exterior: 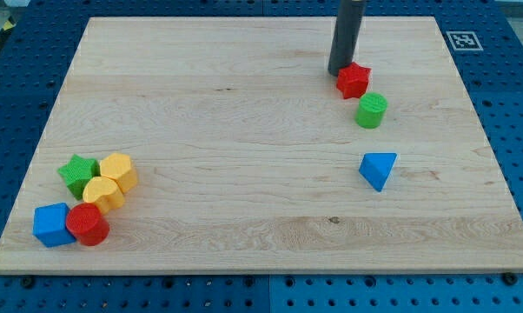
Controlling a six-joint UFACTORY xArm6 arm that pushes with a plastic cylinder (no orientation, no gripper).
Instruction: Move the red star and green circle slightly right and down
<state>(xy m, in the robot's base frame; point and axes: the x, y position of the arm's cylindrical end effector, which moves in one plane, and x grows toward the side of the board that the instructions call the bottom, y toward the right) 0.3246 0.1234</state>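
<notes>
The red star (354, 80) lies near the view's top right on the wooden board (244, 122). The green circle (372, 110) stands just below and right of it, almost touching. My tip (339, 70) is at the end of the dark rod that comes down from the view's top. It sits right against the red star's upper left side.
A blue triangle (379, 169) lies below the green circle. At the view's lower left is a cluster: a green star (77, 173), a yellow hexagon (119, 171), a yellow heart (102, 195), a blue cube (51, 224) and a red circle (89, 225).
</notes>
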